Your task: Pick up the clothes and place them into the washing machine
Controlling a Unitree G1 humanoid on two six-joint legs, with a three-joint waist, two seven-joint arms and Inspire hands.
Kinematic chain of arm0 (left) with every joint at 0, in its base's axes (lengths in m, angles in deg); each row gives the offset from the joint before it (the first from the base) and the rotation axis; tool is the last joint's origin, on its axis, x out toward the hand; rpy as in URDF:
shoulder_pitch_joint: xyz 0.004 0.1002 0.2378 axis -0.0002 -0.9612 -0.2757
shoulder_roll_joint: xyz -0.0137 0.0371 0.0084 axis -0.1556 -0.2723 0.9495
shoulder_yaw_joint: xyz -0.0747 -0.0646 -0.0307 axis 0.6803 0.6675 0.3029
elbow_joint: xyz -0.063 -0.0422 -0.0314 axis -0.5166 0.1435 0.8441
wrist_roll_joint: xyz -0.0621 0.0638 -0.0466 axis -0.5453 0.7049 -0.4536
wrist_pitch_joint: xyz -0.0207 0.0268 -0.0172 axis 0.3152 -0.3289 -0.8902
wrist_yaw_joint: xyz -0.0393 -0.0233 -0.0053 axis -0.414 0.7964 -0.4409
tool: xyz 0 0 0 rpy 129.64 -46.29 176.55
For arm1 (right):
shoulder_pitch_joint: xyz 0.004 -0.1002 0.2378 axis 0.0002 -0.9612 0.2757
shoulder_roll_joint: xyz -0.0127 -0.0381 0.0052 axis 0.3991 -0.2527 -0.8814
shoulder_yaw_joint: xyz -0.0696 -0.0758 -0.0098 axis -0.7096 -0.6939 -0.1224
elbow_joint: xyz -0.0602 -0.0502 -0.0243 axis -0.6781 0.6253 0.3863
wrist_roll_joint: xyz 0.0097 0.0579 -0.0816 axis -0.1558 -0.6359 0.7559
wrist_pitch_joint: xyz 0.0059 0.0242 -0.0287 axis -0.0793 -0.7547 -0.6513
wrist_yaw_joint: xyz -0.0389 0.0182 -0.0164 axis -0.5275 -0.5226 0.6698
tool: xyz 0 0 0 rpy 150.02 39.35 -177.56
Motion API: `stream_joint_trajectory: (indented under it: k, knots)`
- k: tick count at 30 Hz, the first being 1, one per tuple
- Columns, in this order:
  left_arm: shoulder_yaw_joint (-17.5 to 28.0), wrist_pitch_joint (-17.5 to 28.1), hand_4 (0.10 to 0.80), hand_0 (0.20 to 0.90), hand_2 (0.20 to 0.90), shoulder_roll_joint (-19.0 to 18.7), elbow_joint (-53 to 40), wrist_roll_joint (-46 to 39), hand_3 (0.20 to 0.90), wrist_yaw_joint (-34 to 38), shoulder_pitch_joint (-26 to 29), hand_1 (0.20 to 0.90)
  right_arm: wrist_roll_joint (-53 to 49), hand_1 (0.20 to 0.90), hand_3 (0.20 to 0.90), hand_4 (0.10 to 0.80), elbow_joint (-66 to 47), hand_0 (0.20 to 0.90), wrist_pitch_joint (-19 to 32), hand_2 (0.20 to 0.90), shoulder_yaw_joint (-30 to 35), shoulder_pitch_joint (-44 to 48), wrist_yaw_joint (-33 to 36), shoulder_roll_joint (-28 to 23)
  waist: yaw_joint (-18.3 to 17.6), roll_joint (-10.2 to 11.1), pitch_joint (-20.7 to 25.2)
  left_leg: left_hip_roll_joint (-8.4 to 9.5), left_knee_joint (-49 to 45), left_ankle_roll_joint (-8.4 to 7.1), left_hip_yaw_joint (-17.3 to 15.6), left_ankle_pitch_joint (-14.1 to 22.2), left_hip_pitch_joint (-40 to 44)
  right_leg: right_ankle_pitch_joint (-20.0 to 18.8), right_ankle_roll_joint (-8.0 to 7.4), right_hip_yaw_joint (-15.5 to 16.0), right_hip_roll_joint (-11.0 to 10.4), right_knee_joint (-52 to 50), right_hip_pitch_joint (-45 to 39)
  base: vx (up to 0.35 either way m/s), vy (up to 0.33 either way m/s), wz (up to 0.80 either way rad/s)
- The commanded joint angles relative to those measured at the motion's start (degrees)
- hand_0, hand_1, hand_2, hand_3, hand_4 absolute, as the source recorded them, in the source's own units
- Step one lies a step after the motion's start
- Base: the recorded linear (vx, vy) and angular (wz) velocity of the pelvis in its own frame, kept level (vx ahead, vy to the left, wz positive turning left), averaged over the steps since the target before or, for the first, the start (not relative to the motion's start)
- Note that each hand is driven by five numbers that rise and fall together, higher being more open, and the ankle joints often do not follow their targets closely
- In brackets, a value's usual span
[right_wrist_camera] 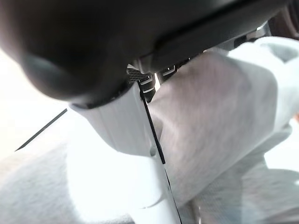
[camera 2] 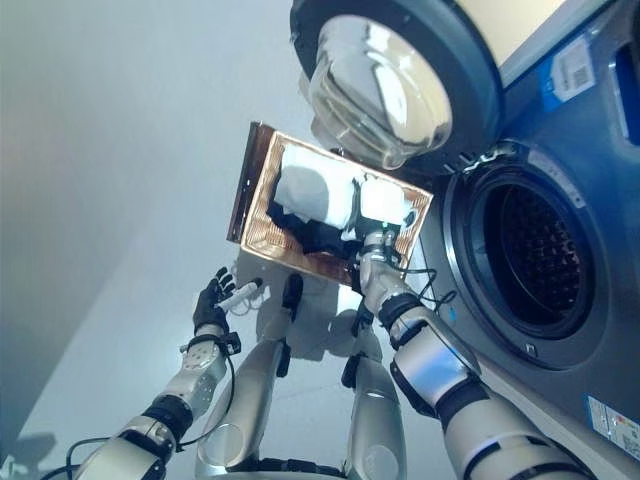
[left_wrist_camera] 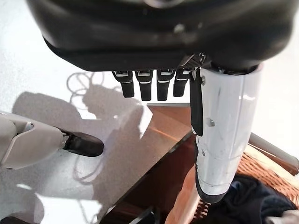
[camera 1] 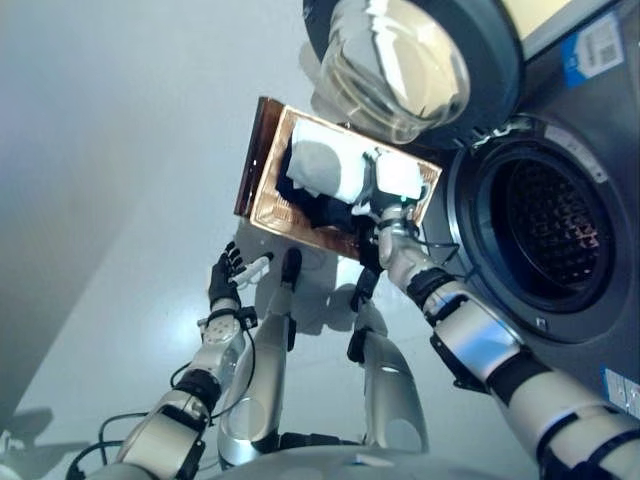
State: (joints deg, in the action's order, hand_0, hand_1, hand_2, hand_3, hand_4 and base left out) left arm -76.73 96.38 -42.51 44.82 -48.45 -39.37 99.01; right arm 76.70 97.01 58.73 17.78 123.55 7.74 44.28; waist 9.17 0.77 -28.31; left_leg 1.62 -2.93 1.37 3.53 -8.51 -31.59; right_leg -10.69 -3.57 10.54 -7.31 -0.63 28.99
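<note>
Down at the basket (camera 1: pixel 262 205), the right arm reaches forward from the lower right, its forearm stretched out straight and its right hand (camera 1: pixel 385 213) sunk among the clothes (camera 1: pixel 325 168). From the head camera only the wrist and the back of the hand show, and the fingers are lost in the cloth. The right wrist view shows the white-covered thumb lying against pale grey fabric (right_wrist_camera: pixel 219 116), with a couple of fingertips pressed into the folds, but whether they are curled round the cloth I cannot tell.

The left arm comes up from the lower left, bent at the elbow, and its left hand (camera 1: pixel 226 277) hangs above the floor (camera 1: pixel 120 150) just beside the basket's near corner, touching nothing. Its dark fingers (left_wrist_camera: pixel 145 86) are straight and relaxed in a row, the white thumb standing out to the side, and it holds nothing.

The clothes lie heaped in the basket: a soft, rounded pale grey bundle on top and a dark, crumpled garment (camera 1: pixel 330 212) underneath. The basket is rectangular, of brown woven wicker with a ribbed texture, and stands on a smooth, pale floor.

Just beside it stands the washing machine (camera 1: pixel 575 130), dark grey and glossy. Its round door (camera 1: pixel 400 65) is swung open, with a bulging clear glass bowl, and the round opening shows a perforated metal drum (camera 1: pixel 555 235).
</note>
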Motion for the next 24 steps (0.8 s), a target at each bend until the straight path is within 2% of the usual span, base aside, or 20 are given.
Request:
stream_joint_trajectory:
  k: [1, 6, 19, 20, 21, 22, 24]
  knots:
    - [-1.6, 4.1, 0.8, 0.9, 0.9, -2.0, -5.0, 0.3, 0.9, 1.9, 0.5, 0.9, 0.3, 0.9, 0.9, 0.8, 1.2, 0.9, -0.2, 0.9, -0.4, 7.2, 2.8, -2.5, 3.4, -2.9, -1.0, 1.2, 3.8, -2.79, -0.1, 0.9, 2.5, 3.1, -5.52, -1.3, -4.6, -6.5, -1.2, -0.024, 0.017, 0.03]
    - [-2.2, 4.6, 0.8, 0.9, 0.9, -2.4, -7.4, 0.9, 0.9, 2.7, 1.5, 0.9, 0.6, 0.9, 0.9, 0.8, 4.6, 0.9, -1.0, 0.9, -0.9, 10.7, 2.3, -3.3, 4.3, -3.7, -1.5, 1.8, 3.5, -2.53, 0.7, 0.4, -1.0, 2.5, -5.65, -0.8, -5.0, -6.9, 2.4, -0.035, 0.035, 0.02]
    - [-2.3, 5.5, 0.8, 0.9, 0.9, -2.5, -11.3, -0.2, 0.9, 3.6, 2.8, 0.9, -1.4, 0.9, 0.9, 0.8, 8.6, 0.9, -1.5, 0.9, -0.4, 15.5, 3.0, -7.5, 6.1, -6.0, -1.5, 2.6, 4.4, -3.25, 2.0, -1.2, -5.7, 2.8, -5.72, 0.7, -5.8, -7.6, 6.5, -0.007, 0.012, 0.05]
    - [-2.1, 5.5, 0.8, 0.9, 0.9, -2.4, -11.1, -0.5, 0.9, 3.5, 2.9, 0.9, -2.0, 0.776, 0.776, 0.712, 8.8, 0.776, -1.4, 0.776, -0.1, 16.3, 2.9, -8.3, 6.3, -6.4, -1.5, 2.7, 4.5, -3.32, 2.1, -1.4, -6.1, 2.9, -5.62, 0.9, -6.0, -8.0, 6.9, 0.0, 0.0, 0.0]
    - [-2.1, 5.5, 0.8, 0.9, 0.9, -2.4, -11.1, -0.5, 0.9, 3.5, 2.9, 0.9, -2.1, 0.34, 0.34, 0.4, 8.8, 0.34, -1.4, 0.34, -0.1, 16.3, 2.9, -8.3, 6.3, -6.4, -1.5, 2.7, 4.5, -3.32, 2.1, -1.4, -6.1, 2.9, -5.62, 0.9, -6.0, -8.0, 7.0, -0.006, 0.018, 0.07]
    - [-1.9, 5.5, 0.8, 0.9, 0.9, -2.3, -10.9, -0.7, 0.9, 3.7, 3.0, 0.9, -2.3, 0.2, 0.2, 0.3, 8.7, 0.2, -1.3, 0.2, -0.1, 16.3, 3.2, -9.1, 6.4, -6.6, -1.5, 2.87, 4.7, -3.39, 2.2, -1.5, -6.2, 2.9, -5.67, 1.1, -6.1, -8.1, 7.1, -0.002, 0.009, 0.07]
    - [-1.7, 5.5, 0.8, 0.9, 0.9, -2.2, -10.9, -0.9, 0.9, 3.7, 3.0, 0.9, -2.6, 0.2, 0.2, 0.3, 8.6, 0.2, -1.2, 0.2, 0.1, 16.5, 3.2, -9.4, 6.4, -6.7, -1.5, 2.88, 4.6, -3.45, 2.2, -1.6, -6.4, 3.0, -5.65, 1.3, -6.2, -8.0, 7.2, 0.0, 0.008, 0.07]
